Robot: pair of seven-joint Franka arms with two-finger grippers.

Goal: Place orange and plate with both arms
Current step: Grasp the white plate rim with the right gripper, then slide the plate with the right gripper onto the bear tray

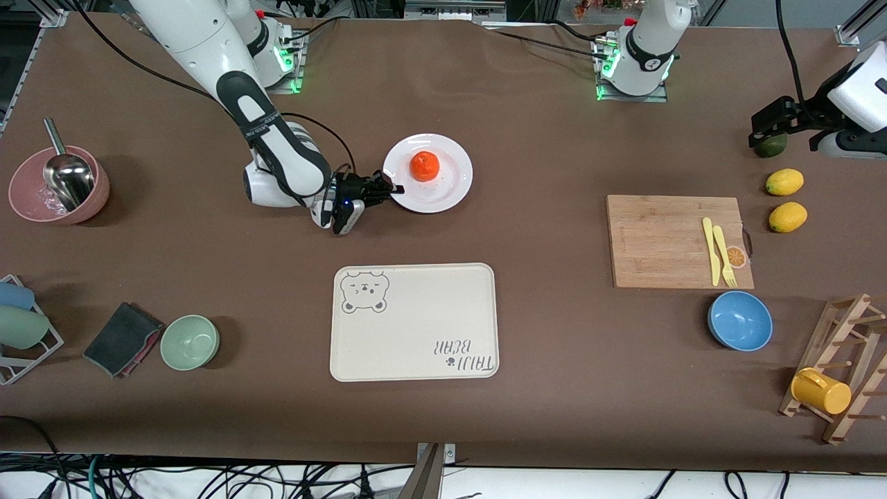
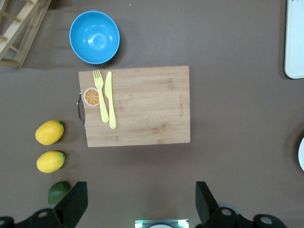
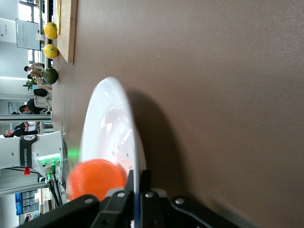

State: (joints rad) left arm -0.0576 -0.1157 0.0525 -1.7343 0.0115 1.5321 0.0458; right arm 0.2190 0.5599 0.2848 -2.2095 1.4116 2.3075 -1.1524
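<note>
The orange (image 1: pixel 424 165) sits on the white plate (image 1: pixel 450 187), which is farther from the front camera than the bear-print tray. My right gripper (image 1: pixel 395 188) is shut on the plate's rim at the edge toward the right arm's end. In the right wrist view the fingers (image 3: pixel 147 176) pinch the rim of the plate (image 3: pixel 107 123), with the orange (image 3: pixel 95 183) just beside them. I cannot tell whether the plate rests on the table or is just off it. My left gripper (image 1: pixel 768 132) is open and empty, up over the dark green fruit; its fingers (image 2: pixel 76 202) stand wide apart.
The cream bear-print tray (image 1: pixel 416 322) lies nearer the front camera than the plate. A cutting board (image 1: pixel 665 239) with a yellow fork and knife, two lemons (image 1: pixel 784 182), a dark green fruit (image 1: pixel 773 145), a blue bowl (image 1: pixel 740 321) and a mug rack (image 1: pixel 842 367) are at the left arm's end. A pink bowl (image 1: pixel 28 201) and a green bowl (image 1: pixel 190 342) are at the right arm's end.
</note>
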